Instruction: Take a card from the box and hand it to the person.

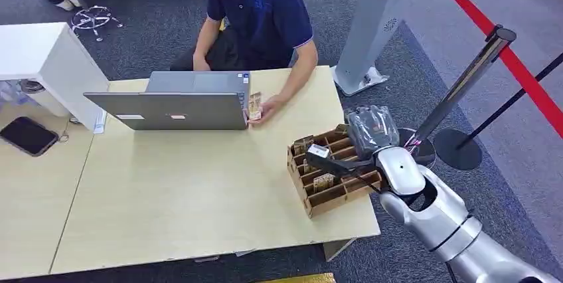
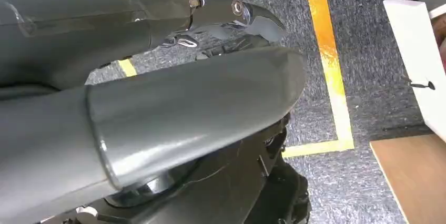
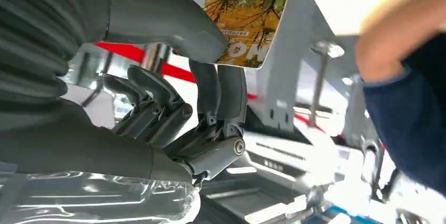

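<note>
- Since a card (image 3: 247, 13) is thin, light and slick-faced, it bends easily, so I would pinch it flat across one short edge.
- Cards stand in slots of the cardboard box (image 1: 332, 193) at the table's (image 1: 199, 203) near right corner.
- Right hand (image 1: 372, 130) hovers over the box. Its thumb tip overlaps the card in view, but I cannot tell if it grips.
- Left hand (image 2: 173, 113) hangs loosely spread, holding nothing.

open laptop (image 1: 179, 100), phone (image 1: 28, 135), stanchion (image 1: 465, 82)
</note>
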{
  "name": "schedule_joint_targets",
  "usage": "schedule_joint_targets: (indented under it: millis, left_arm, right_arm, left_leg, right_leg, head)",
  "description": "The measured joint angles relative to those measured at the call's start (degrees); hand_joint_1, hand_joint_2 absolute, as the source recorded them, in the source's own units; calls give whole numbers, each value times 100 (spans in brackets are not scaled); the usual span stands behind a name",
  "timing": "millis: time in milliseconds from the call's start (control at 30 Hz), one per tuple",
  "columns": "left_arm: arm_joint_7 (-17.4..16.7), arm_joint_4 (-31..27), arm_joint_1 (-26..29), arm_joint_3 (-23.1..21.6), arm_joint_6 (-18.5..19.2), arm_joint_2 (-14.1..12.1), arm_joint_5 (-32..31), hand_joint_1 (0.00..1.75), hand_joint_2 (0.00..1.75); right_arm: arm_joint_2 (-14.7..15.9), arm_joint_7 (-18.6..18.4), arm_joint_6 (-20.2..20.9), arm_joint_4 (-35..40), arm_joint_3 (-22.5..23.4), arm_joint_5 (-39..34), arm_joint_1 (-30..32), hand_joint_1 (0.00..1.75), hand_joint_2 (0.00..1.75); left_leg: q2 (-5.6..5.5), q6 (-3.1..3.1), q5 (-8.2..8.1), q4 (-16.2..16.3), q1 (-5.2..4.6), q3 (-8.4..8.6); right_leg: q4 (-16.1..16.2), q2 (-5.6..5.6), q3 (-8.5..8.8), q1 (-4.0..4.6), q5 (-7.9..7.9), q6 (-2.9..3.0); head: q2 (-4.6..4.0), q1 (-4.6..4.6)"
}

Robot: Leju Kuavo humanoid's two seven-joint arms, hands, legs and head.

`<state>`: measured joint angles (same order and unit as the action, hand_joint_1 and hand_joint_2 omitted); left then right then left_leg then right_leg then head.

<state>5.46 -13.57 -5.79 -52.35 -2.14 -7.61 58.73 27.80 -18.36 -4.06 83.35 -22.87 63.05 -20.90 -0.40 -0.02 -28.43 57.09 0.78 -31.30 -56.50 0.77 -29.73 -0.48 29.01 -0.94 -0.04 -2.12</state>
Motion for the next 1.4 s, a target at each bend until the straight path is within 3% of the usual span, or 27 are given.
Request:
schedule_joint_targets:
  millis: [233, 500, 800, 1400]
  left_arm:
    - [-24, 0, 4, 0, -81, 9, 68, 0, 0]
    - [-4, 0, 2, 0, -44, 13, 42, 0, 0]
    - [13, -11, -8, -2, 33, 17, -48, 0, 0]
    - [15, -11, -18, -7, 136, 28, -76, 0, 0]
  right_arm:
    - [133, 129, 118, 1639, 379, 273, 423, 175, 175]
    - [147, 241, 286, 2877, 389, 497, 418, 175, 175]
    - [68, 400, 210, 2755, 156, 697, 136, 175, 175]
    - [-229, 509, 358, 1419, -583, 772, -515, 175, 175]
  left_leg:
    - [2, 0, 0, -1, 0, 1]
    - [2, 0, 0, -1, 0, 1]
    - [1, 0, 0, -1, 0, -2]
    - [-3, 0, 0, -1, 0, -5]
  right_leg:
    - [0, 0, 0, 0, 0, 0]
    - [0, -1, 5, 0, 0, -1]
    - [-1, 0, 5, 0, -1, -1]
    - [-2, 4, 4, 0, -1, -1]
  head:
    - [0, 0]
    - [0, -2]
    - [0, -2]
    - [0, -4]
